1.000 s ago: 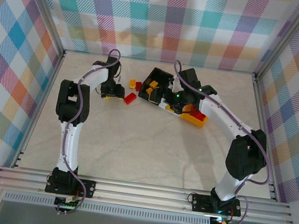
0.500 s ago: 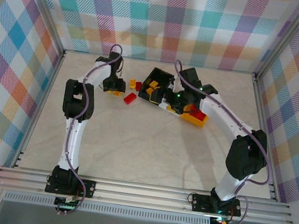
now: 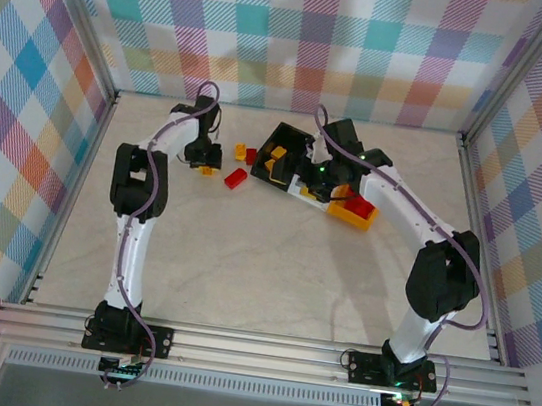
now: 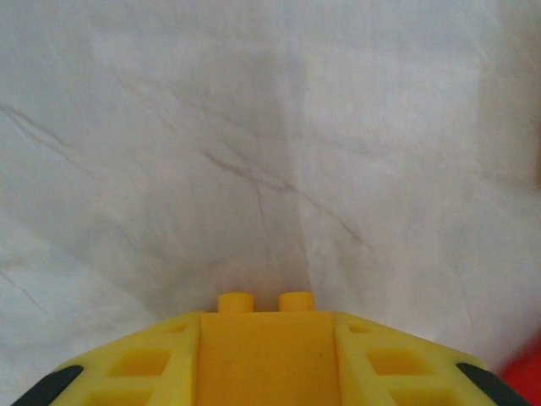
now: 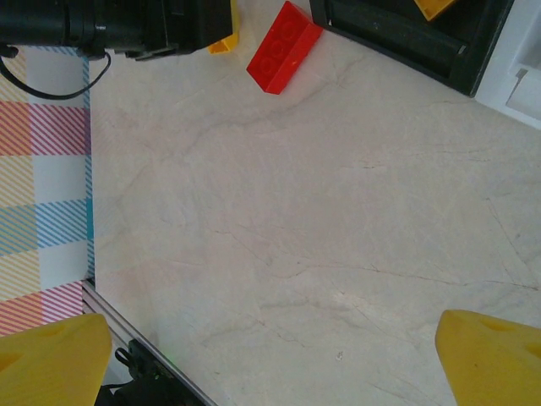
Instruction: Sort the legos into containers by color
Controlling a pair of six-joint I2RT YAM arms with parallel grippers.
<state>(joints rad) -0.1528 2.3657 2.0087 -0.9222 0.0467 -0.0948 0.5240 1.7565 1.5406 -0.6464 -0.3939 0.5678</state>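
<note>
Clamped between the yellow fingers (image 4: 135, 365) of the left gripper (image 4: 266, 376): one yellow brick (image 4: 266, 342), touching both pads, its two studs pointing away from the wrist camera, over bare table (image 4: 254, 127). Cannot tell whether lifted or resting. From above, found at the far left of the cluster. Counted loose just to its right: one long red brick (image 5: 283, 46), lying flat with its long axis diagonal and apart from the black bin (image 5: 406, 34); then a second red brick (image 3: 250, 157) touching a loose yellow one (image 3: 241, 150). Three bins side by side: black, with two yellow pieces (image 3: 278, 151) inside, white bin (image 5: 516, 76), orange-yellow bin (image 3: 358, 215). Right gripper (image 5: 270, 359): spread wide, nothing between the tips, above open table.
</note>
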